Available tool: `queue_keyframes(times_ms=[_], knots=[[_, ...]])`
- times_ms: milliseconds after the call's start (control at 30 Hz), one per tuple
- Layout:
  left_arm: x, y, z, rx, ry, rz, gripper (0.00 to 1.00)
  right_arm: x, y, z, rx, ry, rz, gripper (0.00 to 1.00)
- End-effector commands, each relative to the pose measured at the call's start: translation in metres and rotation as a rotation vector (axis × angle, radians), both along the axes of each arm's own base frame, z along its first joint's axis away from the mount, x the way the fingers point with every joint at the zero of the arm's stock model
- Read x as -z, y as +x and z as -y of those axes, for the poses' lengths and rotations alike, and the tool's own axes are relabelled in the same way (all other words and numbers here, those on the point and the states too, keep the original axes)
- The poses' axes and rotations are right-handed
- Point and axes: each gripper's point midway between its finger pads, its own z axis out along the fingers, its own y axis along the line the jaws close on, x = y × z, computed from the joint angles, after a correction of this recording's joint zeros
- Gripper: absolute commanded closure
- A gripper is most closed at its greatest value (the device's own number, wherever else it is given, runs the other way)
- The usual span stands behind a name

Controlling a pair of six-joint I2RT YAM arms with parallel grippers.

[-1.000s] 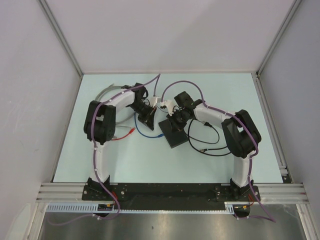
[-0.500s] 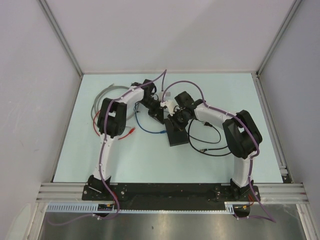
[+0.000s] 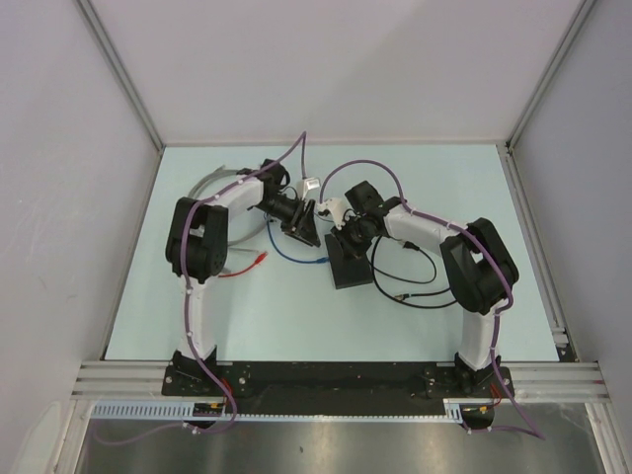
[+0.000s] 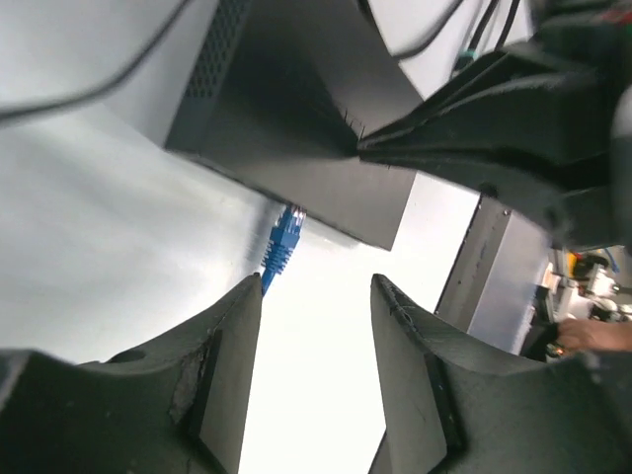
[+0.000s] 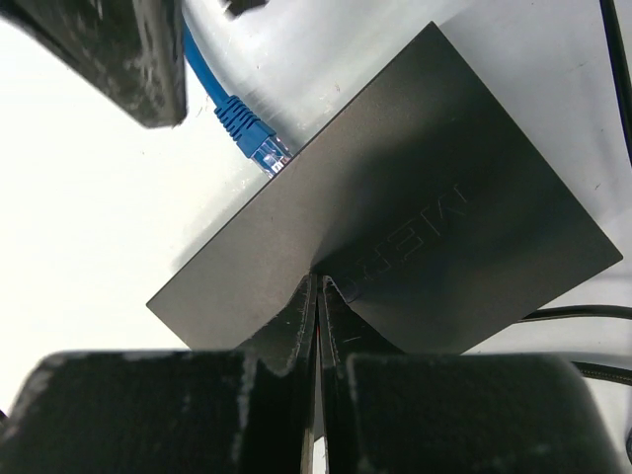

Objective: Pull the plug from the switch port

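**Plug seated in the switch near mid-counter, with one claw on each side.**

We saw the pale counter (image 3: pixel 444 188), with the left arm (image 3: pixel 197 247) and right arm (image 3: pixel 474 267) reaching in from the near edge to meet around its middle. The switch (image 3: pixel 351 269), a flat black box, lay there a little right of centre. The blue cable (image 3: pixel 286 255) curved over the counter on the switch's left side. The right claw (image 5: pixel 316 286) had its fingers pressed together, with the tips bearing down on the switch's top. The left claw (image 4: pixel 316 286) was spread wide with nothing between its fingers, and it faced the switch's left edge from just beside it. The plug (image 4: pixel 281 240), blue with a clear tip, sat in the port (image 5: pixel 283 161) in that edge, just beyond the left fingertips and apart from them.
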Motion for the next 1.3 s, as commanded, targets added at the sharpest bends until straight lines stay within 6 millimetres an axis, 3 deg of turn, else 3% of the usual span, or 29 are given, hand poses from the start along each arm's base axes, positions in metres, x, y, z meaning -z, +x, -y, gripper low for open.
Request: queue_keyframes(times_ms=[0,133,400,633,967,1267], knots=[[-0.005,-0.009,0.007,0.045,-0.078,0.04,0.47,0.043,-0.022,0.02,-0.007,-0.118,-0.09,0.97],[0.012,-0.009,0.006,0.056,-0.064,0.006,0.48,0.042,-0.021,0.019,-0.007,-0.116,-0.088,0.97],[0.028,-0.006,0.013,0.072,-0.078,-0.017,0.51,0.042,-0.021,0.02,-0.007,-0.125,-0.081,0.96],[0.036,-0.012,0.026,0.127,-0.102,-0.063,0.56,0.042,-0.022,0.02,-0.008,-0.13,-0.081,0.96],[0.043,-0.022,0.025,0.149,-0.102,-0.109,0.65,0.043,-0.023,0.02,-0.013,-0.132,-0.082,0.96],[0.052,-0.017,0.027,0.123,-0.061,-0.128,0.67,0.043,-0.022,0.02,-0.011,-0.135,-0.08,0.95]])
